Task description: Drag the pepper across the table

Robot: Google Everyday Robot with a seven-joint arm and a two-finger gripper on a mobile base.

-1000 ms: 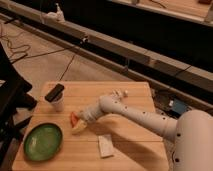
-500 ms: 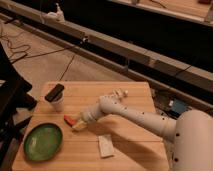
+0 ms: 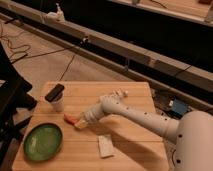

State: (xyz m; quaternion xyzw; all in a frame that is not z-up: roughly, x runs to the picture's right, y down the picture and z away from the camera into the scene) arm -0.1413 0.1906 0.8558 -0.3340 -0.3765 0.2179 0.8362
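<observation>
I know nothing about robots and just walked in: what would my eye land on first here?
First the big white arm, reaching from the lower right across the wooden table. Its hand sits low over the table's middle-left, right beside a small orange-red pepper. Next comes the bright green plate at the near left corner, just below them.

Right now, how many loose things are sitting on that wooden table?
At least 5: a green plate at near left, a white cup at far left, a white block at near centre, small white pieces at far centre, and a small pepper mid-left, at the robot's tool. The arm may hide more.
</observation>
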